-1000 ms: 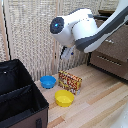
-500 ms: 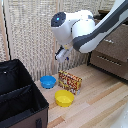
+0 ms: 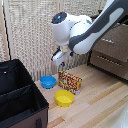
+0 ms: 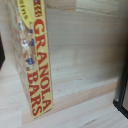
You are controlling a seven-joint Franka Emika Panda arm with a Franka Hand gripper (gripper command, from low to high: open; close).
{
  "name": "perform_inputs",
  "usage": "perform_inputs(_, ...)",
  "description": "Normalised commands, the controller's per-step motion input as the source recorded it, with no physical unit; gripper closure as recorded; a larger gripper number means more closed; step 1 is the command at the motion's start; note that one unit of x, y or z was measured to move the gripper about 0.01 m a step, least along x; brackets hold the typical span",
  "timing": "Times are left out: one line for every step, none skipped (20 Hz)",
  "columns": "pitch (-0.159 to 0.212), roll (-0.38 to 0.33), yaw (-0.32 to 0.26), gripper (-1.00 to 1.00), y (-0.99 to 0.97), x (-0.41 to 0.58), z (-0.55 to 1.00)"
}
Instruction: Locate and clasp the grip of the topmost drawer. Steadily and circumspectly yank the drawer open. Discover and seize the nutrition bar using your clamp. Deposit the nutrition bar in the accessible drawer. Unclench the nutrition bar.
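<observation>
The nutrition bar (image 3: 70,81) is a red and yellow box printed "GRANOLA BARS", standing on the wooden table top beside the two bowls. My gripper (image 3: 60,61) hangs just above its near-left top edge, apart from it, and looks open and empty. In the wrist view the box (image 4: 36,65) fills one side, close up. The dark brown dresser stands at the exterior view's right. Its topmost drawer (image 3: 118,39) has a silver bar handle (image 3: 107,45) and is far from the gripper. I cannot tell how far out it stands.
A blue bowl (image 3: 48,81) sits left of the box and a yellow bowl (image 3: 64,98) in front of it. A black crate (image 3: 20,100) fills the exterior view's lower left. A lower drawer (image 3: 111,62) sits under the top one. A slatted wall (image 3: 30,35) is behind.
The arm has swung a little toward the exterior view's left and the gripper has come down closer to the top of the granola bar box.
</observation>
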Motion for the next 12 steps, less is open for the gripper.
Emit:
perform_inputs(0.201,0.209,-0.077,-1.00,0.04,0.511,0.32)
perform_inputs(0.196,0.207,-0.076,-1.00,0.04,0.523,0.33)
perform_inputs(0.204,0.226,-0.095,-1.00,0.04,0.469,0.27)
perform_inputs(0.208,0.244,-0.108,-1.00,0.04,0.417,0.21)
perform_inputs(0.215,0.252,-0.116,-1.00,0.03,0.386,0.19)
perform_inputs(0.217,0.250,-0.119,-1.00,0.03,0.371,0.19)
perform_inputs(0.222,0.251,-0.114,-1.00,0.04,0.371,0.19)
perform_inputs(0.228,0.246,-0.117,-1.00,0.03,0.343,0.20)
perform_inputs(0.231,0.240,-0.112,-1.00,0.05,0.320,0.21)
perform_inputs(0.236,0.240,-0.112,-1.00,0.05,0.309,0.21)
perform_inputs(0.245,0.233,-0.118,-1.00,0.02,0.269,0.22)
perform_inputs(0.240,0.230,-0.115,-1.00,0.02,0.229,0.24)
